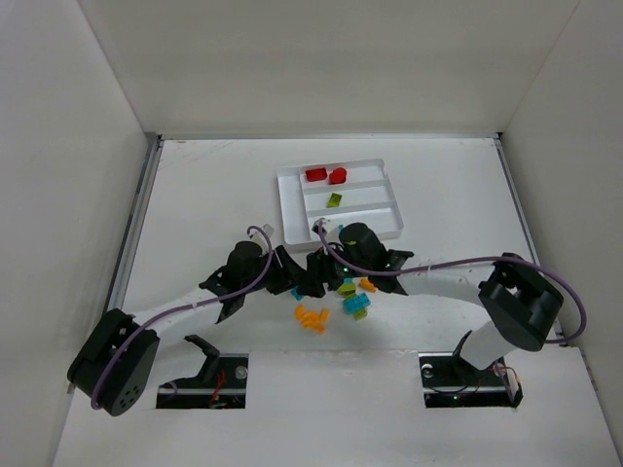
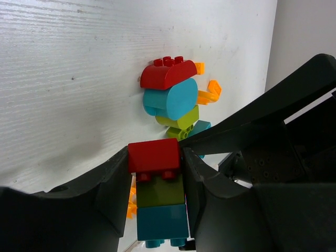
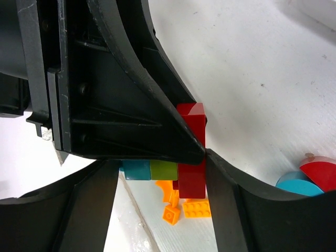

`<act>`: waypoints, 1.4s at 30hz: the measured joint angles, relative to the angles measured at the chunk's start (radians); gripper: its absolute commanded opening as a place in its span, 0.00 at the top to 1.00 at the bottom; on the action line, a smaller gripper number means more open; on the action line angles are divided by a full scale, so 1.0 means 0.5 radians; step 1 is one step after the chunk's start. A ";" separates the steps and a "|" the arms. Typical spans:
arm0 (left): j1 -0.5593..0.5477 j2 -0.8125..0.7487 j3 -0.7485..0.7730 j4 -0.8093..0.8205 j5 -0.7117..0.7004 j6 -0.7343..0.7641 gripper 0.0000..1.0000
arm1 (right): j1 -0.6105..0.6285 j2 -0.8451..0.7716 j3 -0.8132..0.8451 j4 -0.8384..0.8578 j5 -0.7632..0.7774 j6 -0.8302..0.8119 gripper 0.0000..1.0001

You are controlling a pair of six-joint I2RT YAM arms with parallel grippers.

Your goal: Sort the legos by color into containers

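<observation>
Between the left gripper's (image 2: 155, 160) fingers, the red brick (image 2: 154, 155) topping a red-green-teal stack (image 2: 160, 193) sits clamped; the right gripper (image 3: 160, 170) grasps that stack end to end, loose legos (image 2: 170, 97) beyond.

You see the tray (image 1: 288, 209) toward the table's (image 1: 195, 195) far edge: two red bricks (image 1: 315, 175) in its far slot, one green brick (image 1: 334, 200) in the middle.

top view looks down; both close wrist views share stacked bricks (image 2: 157, 194).
</observation>
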 measured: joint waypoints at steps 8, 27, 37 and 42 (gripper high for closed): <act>0.035 -0.049 0.023 0.016 0.020 -0.014 0.88 | 0.004 -0.056 -0.036 0.054 0.116 -0.025 0.12; 0.073 0.192 0.313 -0.149 -0.150 -0.183 0.91 | 0.538 -0.483 -0.111 -0.006 1.206 -0.519 0.25; 0.140 0.169 0.359 -0.283 -0.134 -0.314 0.91 | 0.828 -0.262 0.008 -0.051 1.814 -0.885 0.33; 0.140 0.166 0.359 -0.289 -0.092 -0.369 0.91 | 0.851 -0.209 0.028 -0.008 1.951 -1.003 0.34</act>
